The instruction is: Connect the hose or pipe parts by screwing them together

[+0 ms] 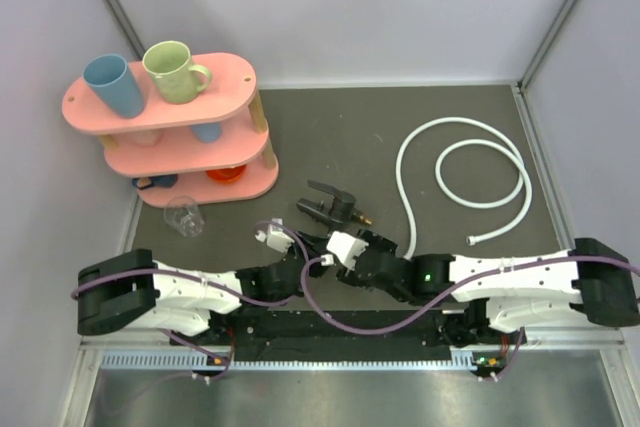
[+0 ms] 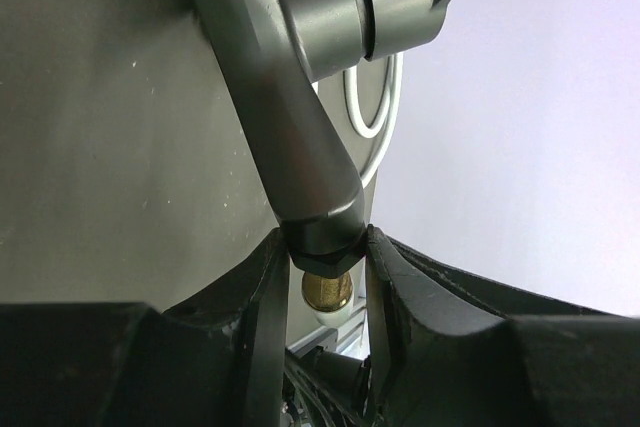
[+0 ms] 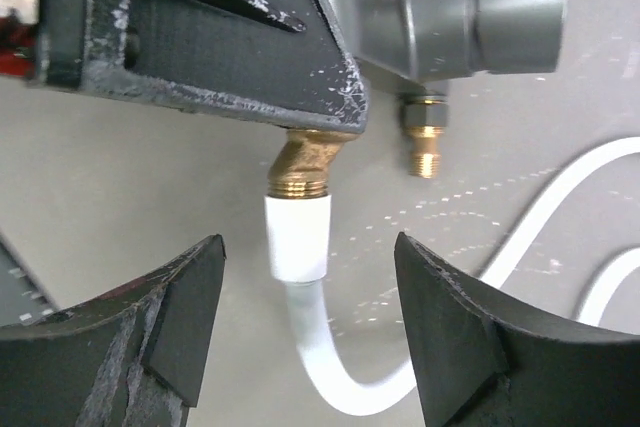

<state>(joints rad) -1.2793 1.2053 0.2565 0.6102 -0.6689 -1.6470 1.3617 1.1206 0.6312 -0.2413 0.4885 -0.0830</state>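
Gripping the tap fitting point(image 2: 290, 127), left jaws stand closed; hose end point(image 3: 298, 237) lies untouched between open right jaws.

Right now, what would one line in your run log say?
left gripper: shut on Y fitting | right gripper: open around hose | hose nut: at Y fitting, tightness unclear

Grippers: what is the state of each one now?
Left gripper: closed on the tap fitting.
Right gripper: open, fingers either side of the white hose end, not touching.
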